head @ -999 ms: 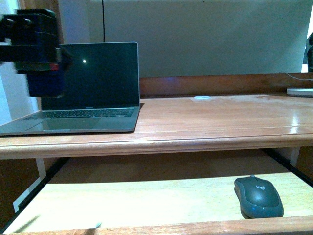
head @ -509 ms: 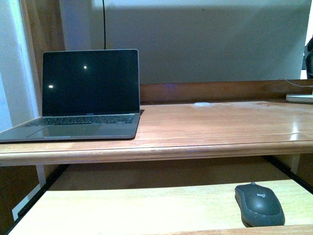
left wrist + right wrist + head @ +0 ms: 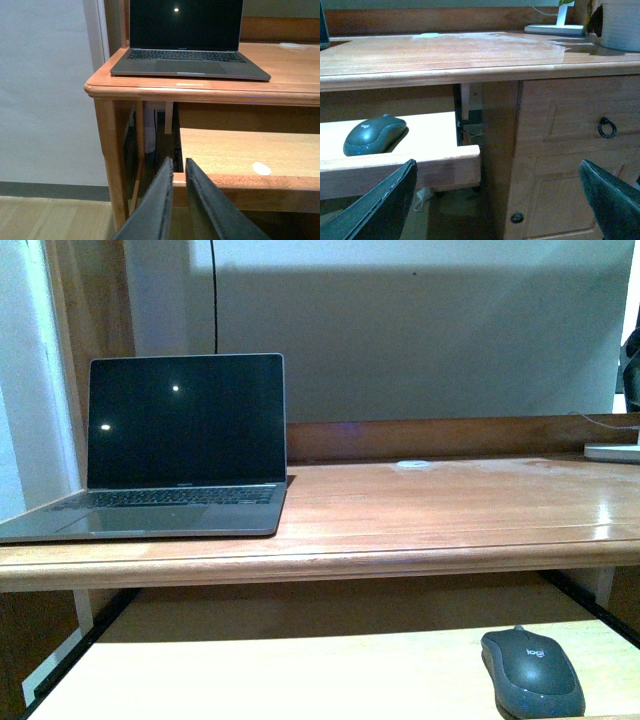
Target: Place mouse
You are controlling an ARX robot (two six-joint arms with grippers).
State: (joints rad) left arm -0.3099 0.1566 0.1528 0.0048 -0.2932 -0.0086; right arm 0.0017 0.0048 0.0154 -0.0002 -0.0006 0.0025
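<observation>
One mouse (image 3: 532, 672) on pull-out tray (image 3: 300, 680), near right end.

The mouse (image 3: 532, 672) carries a pale "logi" logo on its back.

Wooden desk (image 3: 430, 510), pull-out tray (image 3: 300, 680), pale wall (image 3: 430, 330) behind, light floor (image 3: 50, 220)

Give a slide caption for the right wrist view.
Open right gripper is to the right of the mouse on the shelf under the desk.
</observation>
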